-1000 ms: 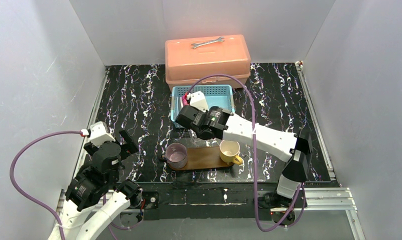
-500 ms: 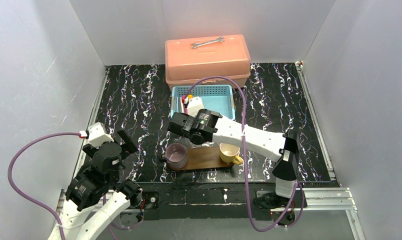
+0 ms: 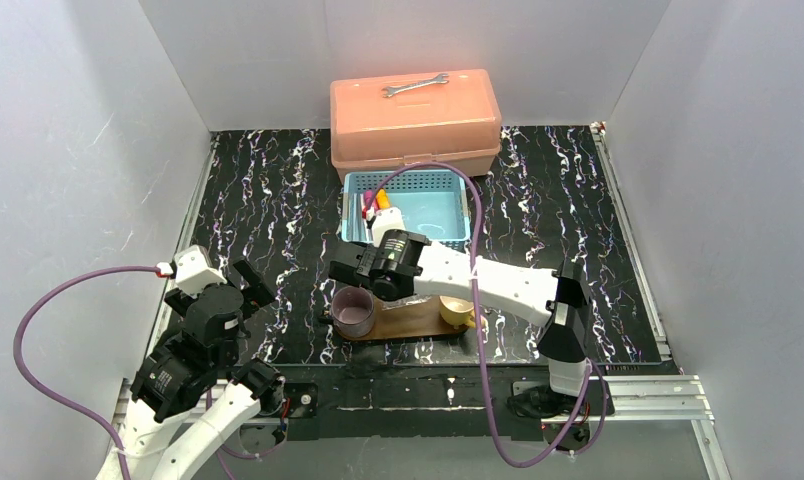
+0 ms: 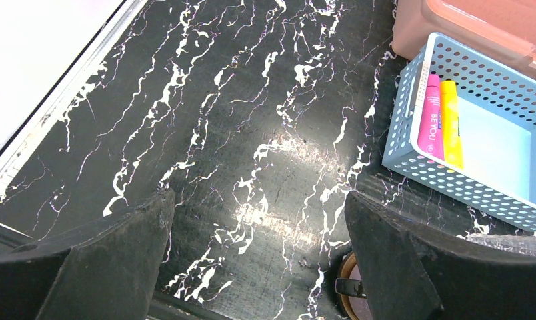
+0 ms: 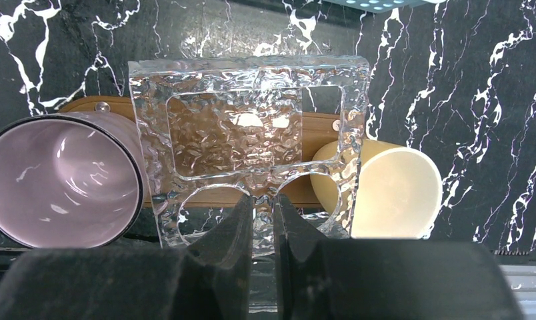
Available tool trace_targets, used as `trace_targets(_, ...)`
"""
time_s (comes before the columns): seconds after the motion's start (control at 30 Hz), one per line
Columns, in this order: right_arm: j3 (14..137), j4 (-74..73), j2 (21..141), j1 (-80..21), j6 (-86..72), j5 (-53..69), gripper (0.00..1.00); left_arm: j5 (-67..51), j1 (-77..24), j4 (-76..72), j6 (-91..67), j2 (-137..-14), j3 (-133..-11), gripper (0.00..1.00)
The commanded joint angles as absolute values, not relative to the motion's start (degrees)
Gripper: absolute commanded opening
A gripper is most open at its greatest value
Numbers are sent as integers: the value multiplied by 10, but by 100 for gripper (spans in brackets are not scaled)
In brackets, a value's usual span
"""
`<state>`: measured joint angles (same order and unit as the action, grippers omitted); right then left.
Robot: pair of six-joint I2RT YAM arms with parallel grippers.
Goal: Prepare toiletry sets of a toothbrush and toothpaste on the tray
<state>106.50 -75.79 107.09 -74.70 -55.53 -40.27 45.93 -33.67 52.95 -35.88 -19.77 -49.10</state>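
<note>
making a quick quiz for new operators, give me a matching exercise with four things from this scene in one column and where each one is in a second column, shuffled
Things
1. steel wrench
2. magenta-pink toothpaste tube
3. lilac cup
4. clear rippled plastic plate with cut-outs

Places
A. pinched in the right gripper
B. standing on the dark-brown wooden tray
C. lying on the lid of the salmon plastic toolbox
D. lying in the light-blue slotted basket

Pairs: 1-C, 2-D, 3-B, 4-A

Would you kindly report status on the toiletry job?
Left end effector open, empty. Right end effector shut on clear plastic plate over tray. Toothpastes in blue basket. Pink cup, yellow cup on tray.
</note>
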Motion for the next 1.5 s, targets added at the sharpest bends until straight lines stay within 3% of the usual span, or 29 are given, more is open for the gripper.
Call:
trace_targets(0.0,1069,-777,1078,-756,-591,-419,1,477,-338,538,-366,-198,-490,99)
trace_targets(0.7,967,-722,1074,-769,-627,-374,1,473,-339,538,-367,-200,-490,99)
trace_targets(1.47,939,-717,1067,-776,-658,-371,1,471,-338,538,-366,-206,-490,99)
